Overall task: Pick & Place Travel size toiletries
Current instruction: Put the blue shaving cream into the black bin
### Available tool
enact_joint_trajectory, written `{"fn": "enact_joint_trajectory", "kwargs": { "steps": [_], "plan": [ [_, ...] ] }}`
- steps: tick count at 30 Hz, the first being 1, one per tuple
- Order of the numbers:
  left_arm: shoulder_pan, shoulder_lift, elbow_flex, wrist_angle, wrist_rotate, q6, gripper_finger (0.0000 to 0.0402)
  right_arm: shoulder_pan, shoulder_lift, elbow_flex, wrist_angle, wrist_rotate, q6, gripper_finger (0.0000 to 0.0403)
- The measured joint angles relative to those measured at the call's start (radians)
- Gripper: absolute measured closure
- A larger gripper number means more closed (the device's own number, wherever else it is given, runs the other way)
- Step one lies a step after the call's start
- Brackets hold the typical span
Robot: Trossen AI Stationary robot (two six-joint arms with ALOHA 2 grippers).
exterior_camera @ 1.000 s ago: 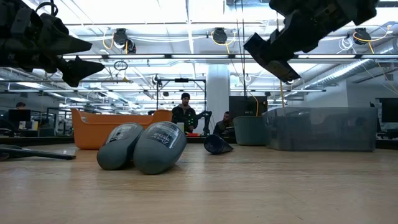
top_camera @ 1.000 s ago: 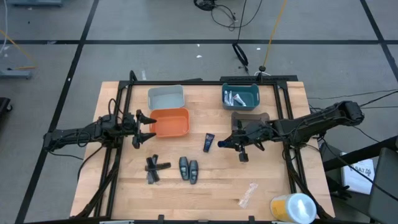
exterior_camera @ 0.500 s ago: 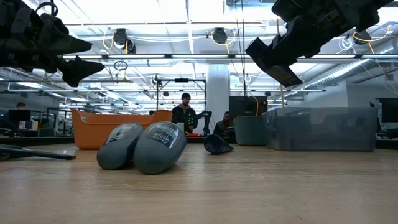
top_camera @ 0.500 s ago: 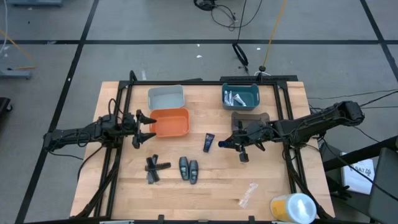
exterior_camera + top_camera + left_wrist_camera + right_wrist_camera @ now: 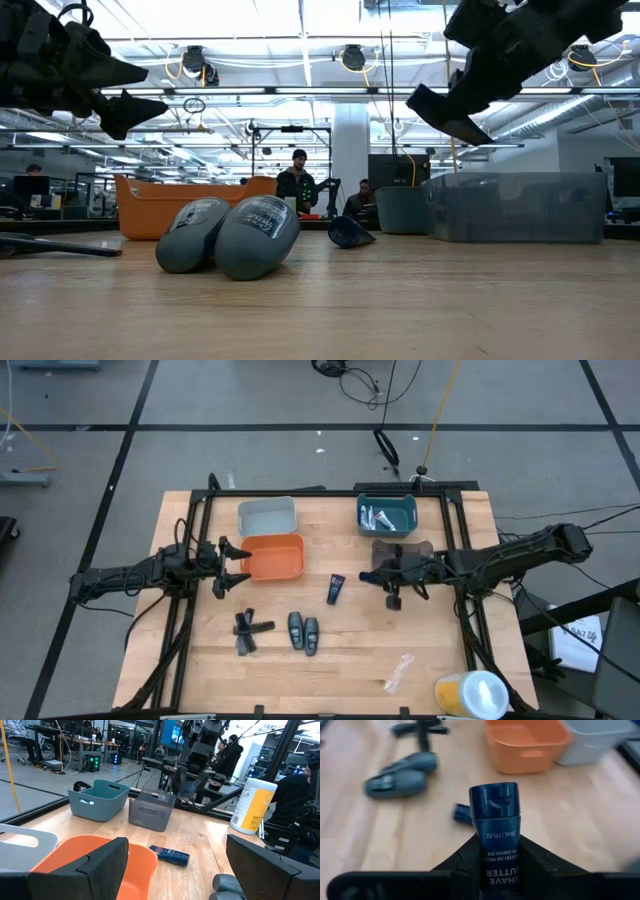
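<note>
Right hand (image 5: 495,865) grips a dark blue tube (image 5: 496,827) above the table; left hand (image 5: 238,566) hangs wide open.

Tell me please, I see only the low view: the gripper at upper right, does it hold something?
Observer: Yes. The right gripper is shut on a dark blue tube; its wrist view shows the cap end sticking out between the fingers.
Operator: Where is this gripper over the table?
Observer: In the high view it hangs beside the dark grey bin, on the side toward the table's middle.
Operator: Is a second blue tube somewhere?
Observer: Yes, another dark blue tube lies on the wood between the orange bin and the right gripper.
Operator: And the left gripper?
Observer: The left gripper is open and empty, waiting beside the orange bin.
</note>
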Motion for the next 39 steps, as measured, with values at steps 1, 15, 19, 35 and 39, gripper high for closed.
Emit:
{"fn": "enact_joint_trajectory", "kwargs": {
  "steps": [1,15,19,35,39],
  "plan": [
    [0.0,0.0,0.0,0.0,0.0,0.0,0.0073,-0.001,-0.014,0.0,-0.032,0.027,0.009,0.0314],
    [0.0,0.0,0.0,0.0,0.0,0.0,0.0073,-0.079,-0.047,-0.063,-0.223,0.193,0.101,0.034],
    [0.0,0.0,0.0,0.0,0.0,0.0,0.0073,-0.106,-0.047,-0.123,-0.206,0.189,0.137,0.0341],
    [0.0,0.0,0.0,0.0,0.0,0.0,0.0073,-0.139,-0.047,-0.289,0.12,0.055,0.14,0.0342],
    [0.0,0.0,0.0,0.0,0.0,0.0,0.0073,-0.139,-0.047,-0.291,0.165,0.058,0.121,0.0342]
  ]
}}
